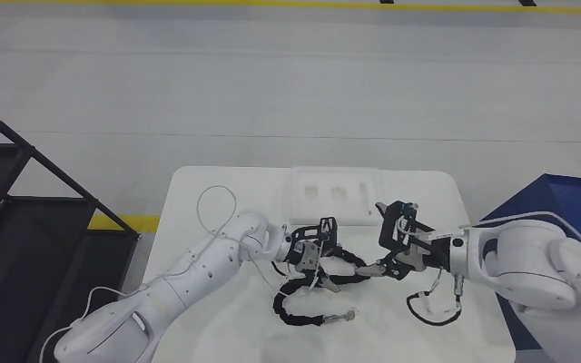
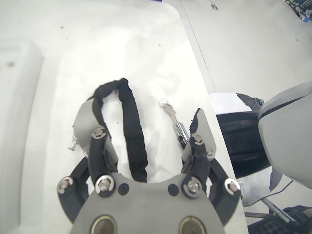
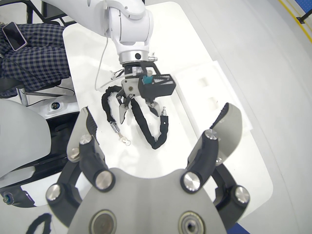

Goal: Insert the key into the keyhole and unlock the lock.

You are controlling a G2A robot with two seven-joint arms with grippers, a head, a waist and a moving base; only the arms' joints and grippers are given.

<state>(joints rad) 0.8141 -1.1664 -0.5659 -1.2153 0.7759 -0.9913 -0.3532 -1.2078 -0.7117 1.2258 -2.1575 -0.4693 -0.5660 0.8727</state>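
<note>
Left gripper (image 2: 141, 113) hangs low over the white bench (image 2: 97, 49), fingers spread wide astride one strand of the black fabric-sleeved chain lock (image 2: 132, 127), gripping nothing. The chain's silver cylinder end (image 2: 180, 130) lies just beside one finger, with the small silver key (image 2: 170, 110) on its ring seated in it. Right gripper (image 3: 156, 113) hovers nearby, likewise spread and empty.

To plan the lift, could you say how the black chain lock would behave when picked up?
The chain lock would probably flop: it lies in loose curves. Fabric-covered, it likely grips well. The metal end beside the key may swing.
</note>
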